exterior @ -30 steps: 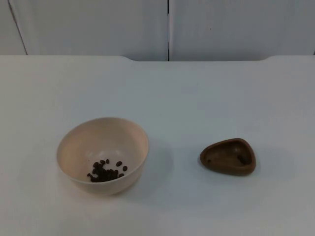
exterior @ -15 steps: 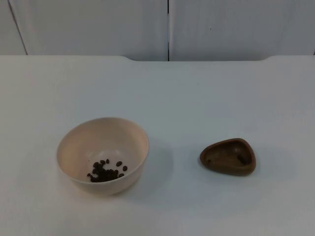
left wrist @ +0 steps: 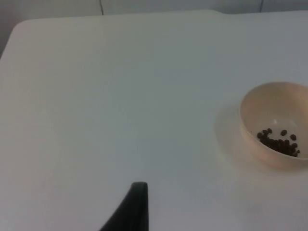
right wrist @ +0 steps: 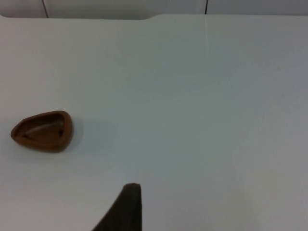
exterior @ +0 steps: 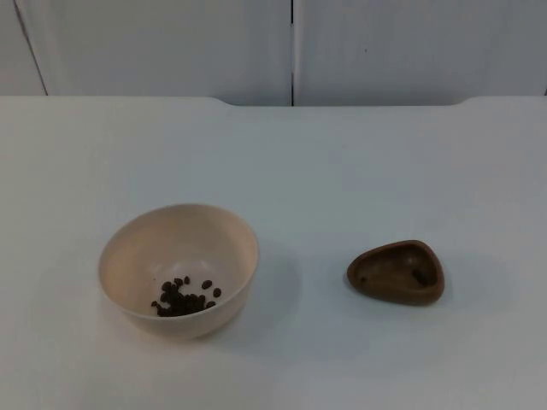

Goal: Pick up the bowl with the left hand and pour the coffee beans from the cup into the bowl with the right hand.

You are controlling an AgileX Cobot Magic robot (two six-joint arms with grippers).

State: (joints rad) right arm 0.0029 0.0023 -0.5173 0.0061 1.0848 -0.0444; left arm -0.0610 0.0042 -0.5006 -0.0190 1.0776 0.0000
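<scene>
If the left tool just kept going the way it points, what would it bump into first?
Probably just bare table. In the left wrist view the left tool's fingertip points past the bowl, which sits well off to one side. Depth is hard to judge, though.

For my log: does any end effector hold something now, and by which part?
Nothing is held. The bowl with beans and the brown cup stand free on the table.

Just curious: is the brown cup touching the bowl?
Apart. The top view shows bare white table between the cup and the bowl.
</scene>
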